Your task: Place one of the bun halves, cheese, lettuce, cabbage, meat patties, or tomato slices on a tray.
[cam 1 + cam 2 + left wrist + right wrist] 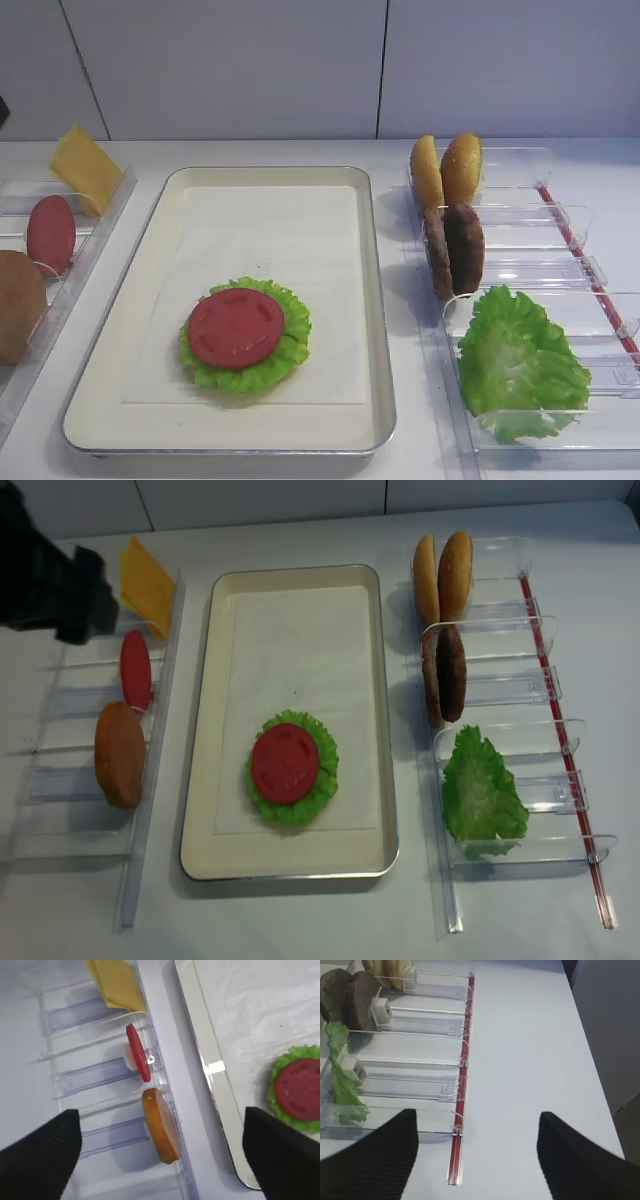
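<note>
Bright, even overhead light. Soft shadows left of the clear plastic bins (520, 300). Glare streak on the shallow silver metal tray (212, 1067) rim. Near black gripper fingers (47, 1152) blurred.

- Two black fingers (40, 1155) with a fine ribbed texture are seen on the left gripper (160, 1160).
- Matching ribbed black fingers (375, 1155) are seen on the right gripper (477, 1157).

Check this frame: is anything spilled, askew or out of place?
Nothing stands out. A tomato slice lies flat on a lettuce leaf on the tray; remaining ingredients stand in their clear bins, nothing spilled.
</note>
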